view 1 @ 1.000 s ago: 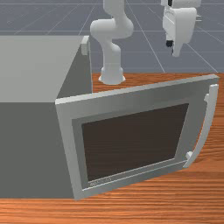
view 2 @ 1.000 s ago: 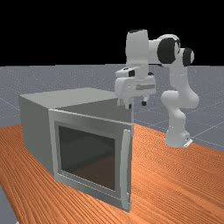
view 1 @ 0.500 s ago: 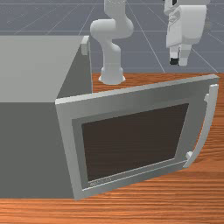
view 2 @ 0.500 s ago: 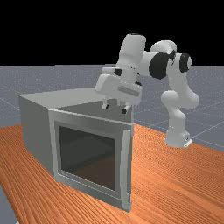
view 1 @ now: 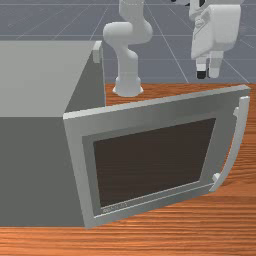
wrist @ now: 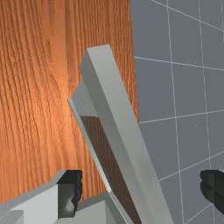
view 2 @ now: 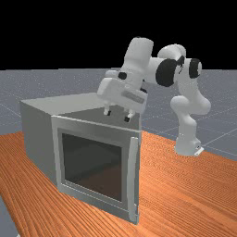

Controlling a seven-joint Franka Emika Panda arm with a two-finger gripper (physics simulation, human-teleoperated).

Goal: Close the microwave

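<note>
My gripper (view 2: 117, 115) hangs just over the top edge of the door in the far view, fingers apart and nothing gripped. The front view has the gripper (view 1: 208, 75) above the door's handle end, with a gap below the fingertips. The microwave (view 1: 35, 80) is a grey box at the front view's left. Its door (view 1: 150, 107), framed in grey with a dark window, stands swung wide open; the curved handle (view 1: 237, 145) is on the free end. In the wrist view the door's top edge (wrist: 118, 113) passes between the fingers of the gripper (wrist: 141, 190), untouched.
The wooden table (view 2: 194, 185) extends under the microwave and toward the arm's base (view 2: 187, 146). The microwave's roof (view 2: 65, 104) lies beside the hand at the far view's left. Beyond the table edge in the wrist view is grey floor (wrist: 166, 96).
My hand has tilted, lowered and moved toward the far view's left, mostly in the first half second, then only slightly. The door and microwave have stayed put.
</note>
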